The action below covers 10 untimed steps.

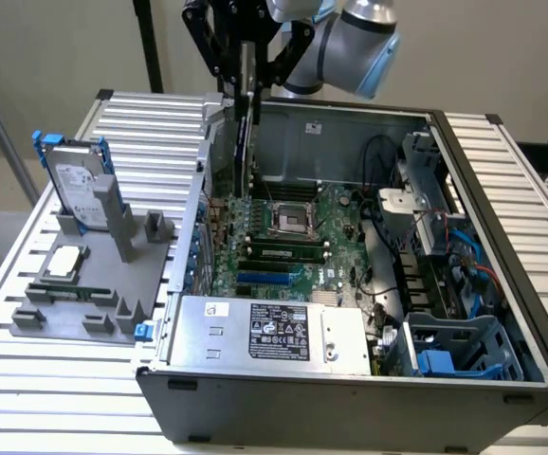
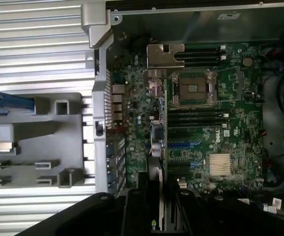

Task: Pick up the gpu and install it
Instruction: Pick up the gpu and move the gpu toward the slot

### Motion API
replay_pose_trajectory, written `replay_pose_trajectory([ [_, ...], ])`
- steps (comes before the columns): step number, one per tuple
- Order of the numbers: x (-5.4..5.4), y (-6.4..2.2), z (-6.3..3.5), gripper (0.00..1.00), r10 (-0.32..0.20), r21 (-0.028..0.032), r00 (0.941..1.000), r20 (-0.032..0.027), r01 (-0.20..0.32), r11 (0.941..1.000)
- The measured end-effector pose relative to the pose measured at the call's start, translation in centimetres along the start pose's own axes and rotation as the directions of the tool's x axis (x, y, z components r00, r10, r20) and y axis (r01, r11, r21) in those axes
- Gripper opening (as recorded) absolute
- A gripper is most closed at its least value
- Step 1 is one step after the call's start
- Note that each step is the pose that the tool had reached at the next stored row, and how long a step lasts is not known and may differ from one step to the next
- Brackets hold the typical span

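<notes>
My fingers (image 1: 225, 55) (image 2: 134, 214) are pinching the gpu (image 1: 246, 118) (image 2: 156, 182) by its upper edge, so the card hangs straight down from them on edge. Its silver bracket (image 2: 165, 55) is at the end farthest ahead of my fingers in the wrist view. Directly beneath my fingers lies the open computer case (image 1: 350, 384). The card reaches down inside it towards the green motherboard (image 1: 298, 242) (image 2: 215, 123), close to the case wall on the exterior view's left. The processor socket (image 1: 288, 220) (image 2: 193, 88) and the blue expansion slot (image 1: 264, 280) (image 2: 181, 146) sit below and just to one side of the card's line. Well away from my fingers, out on the worktop (image 1: 27, 379) towards the exterior view's left, stands the grey parts holder (image 1: 84, 303), with the hard drive in its blue frame (image 1: 77, 190) upright and a processor chip (image 1: 63, 263) lying flat. As I judge it, the pick-up is done, since the card is off the holder, in my grip and brought over the board. The install is not finished. The card looks high in the case rather than sunk into a slot, though I cannot tell whether its lower edge already touches the board. Its bracket does not look lined up against the rear wall.
</notes>
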State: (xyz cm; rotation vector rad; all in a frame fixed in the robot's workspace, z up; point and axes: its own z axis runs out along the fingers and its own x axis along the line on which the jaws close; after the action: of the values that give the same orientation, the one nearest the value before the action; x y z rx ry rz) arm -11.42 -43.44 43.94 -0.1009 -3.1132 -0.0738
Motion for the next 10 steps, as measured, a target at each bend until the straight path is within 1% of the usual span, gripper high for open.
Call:
replay_pose_trajectory([
  [10,-4.5,0.31,-0.03,0.27,-0.001,0.0001,1.0000,-0.0001,0.001,1.0000],
])
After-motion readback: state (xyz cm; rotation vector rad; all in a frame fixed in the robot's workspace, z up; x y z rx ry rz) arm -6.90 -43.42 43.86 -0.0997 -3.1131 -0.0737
